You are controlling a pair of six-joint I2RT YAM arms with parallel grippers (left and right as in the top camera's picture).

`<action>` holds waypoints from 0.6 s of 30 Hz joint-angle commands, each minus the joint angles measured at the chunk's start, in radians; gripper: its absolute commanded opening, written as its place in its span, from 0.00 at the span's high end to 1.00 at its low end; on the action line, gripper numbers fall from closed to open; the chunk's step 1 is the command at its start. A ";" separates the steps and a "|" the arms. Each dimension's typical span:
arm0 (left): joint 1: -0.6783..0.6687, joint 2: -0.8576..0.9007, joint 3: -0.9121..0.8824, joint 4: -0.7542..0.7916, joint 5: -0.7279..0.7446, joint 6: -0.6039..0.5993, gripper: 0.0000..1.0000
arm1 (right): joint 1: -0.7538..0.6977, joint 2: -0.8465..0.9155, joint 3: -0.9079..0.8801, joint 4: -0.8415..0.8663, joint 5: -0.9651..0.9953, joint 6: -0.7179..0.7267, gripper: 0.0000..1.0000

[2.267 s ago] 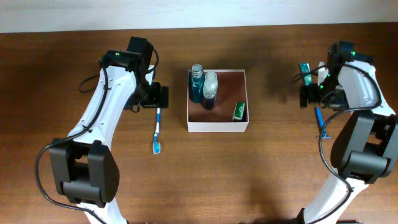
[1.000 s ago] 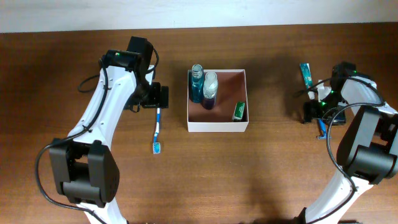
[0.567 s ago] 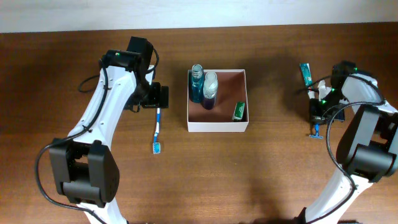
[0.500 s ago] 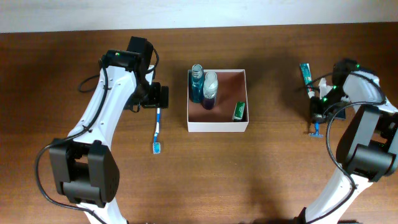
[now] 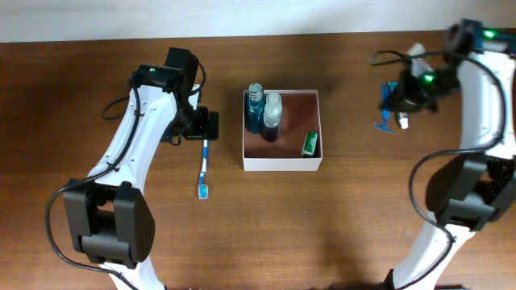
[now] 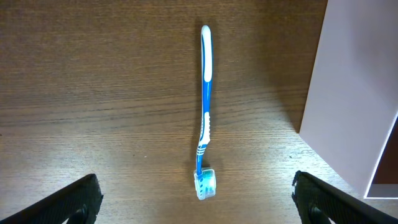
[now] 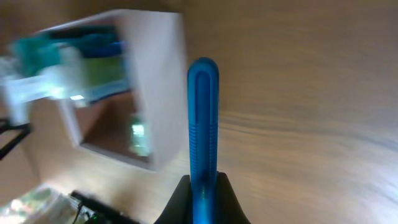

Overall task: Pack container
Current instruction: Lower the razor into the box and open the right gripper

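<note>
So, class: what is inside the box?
Inside the box: a blue bottle and a clear bottle side by side at the left, and a green packet by the right wall. Anything beneath them is covered.

Even light; heavy motion blur, rt wrist.

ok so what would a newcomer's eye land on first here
The white-walled container at the centre of the table, with a blue bottle, a paler bottle and a green packet inside. Then the right gripper, far right, shut on a blue razor, and the left gripper open over a blue toothbrush left of the container.
</note>
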 commanded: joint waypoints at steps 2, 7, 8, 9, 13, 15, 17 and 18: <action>0.000 -0.015 -0.005 0.002 0.000 0.002 0.01 | 0.176 0.000 0.020 0.048 -0.096 -0.003 0.96; 0.000 -0.015 -0.005 0.002 0.000 0.002 0.01 | 0.323 0.001 0.018 0.185 0.124 0.189 0.95; 0.000 -0.015 -0.005 0.002 0.000 0.002 0.01 | 0.345 0.001 0.018 0.204 0.169 0.225 0.95; 0.001 -0.015 -0.005 0.002 0.000 0.002 0.01 | 0.365 0.001 0.018 0.219 0.196 0.246 0.94; 0.000 -0.015 -0.005 0.002 0.000 0.002 0.01 | 0.426 0.001 0.018 0.255 0.216 0.298 0.77; 0.000 -0.015 -0.005 0.002 0.000 0.002 0.01 | 0.441 0.002 0.018 0.263 0.232 0.332 0.75; 0.000 -0.015 -0.005 0.002 0.000 0.002 0.01 | 0.447 0.002 0.018 0.269 0.237 0.342 0.57; 0.000 -0.015 -0.005 0.002 0.000 0.002 0.01 | 0.448 0.002 0.018 0.272 0.238 0.341 0.54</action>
